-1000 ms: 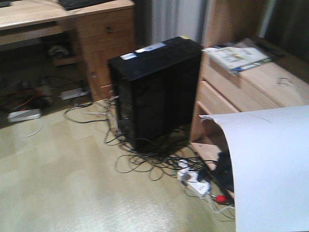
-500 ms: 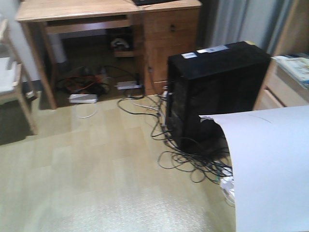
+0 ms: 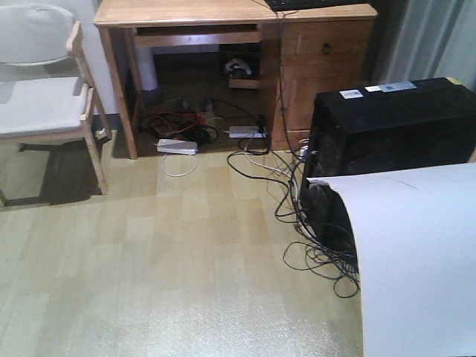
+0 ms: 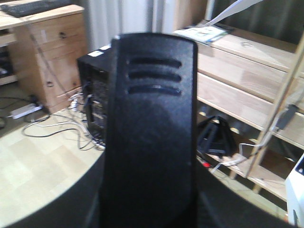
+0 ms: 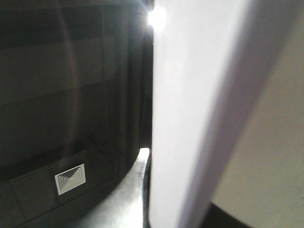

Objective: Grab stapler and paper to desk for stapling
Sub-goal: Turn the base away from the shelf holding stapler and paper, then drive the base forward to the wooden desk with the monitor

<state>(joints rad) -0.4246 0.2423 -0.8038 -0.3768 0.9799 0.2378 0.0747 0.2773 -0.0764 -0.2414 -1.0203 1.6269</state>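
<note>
Desk [image 3: 186, 13] now centred, paper [image 3: 416, 260] raised, stapler [image 4: 149, 133] close

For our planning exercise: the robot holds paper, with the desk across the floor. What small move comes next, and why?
Probably roll forward, bearing slightly left, toward the desk: it stands apart across the floor, while cables and a black tower crowd the right beside the paper.

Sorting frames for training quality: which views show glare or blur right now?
Front view: mostly sharp, with a pale sheen on the floor. Left wrist view: the stapler looms close and soft-focused. Right wrist view: a flare spot tops the paper, and the left side is dark.
</note>
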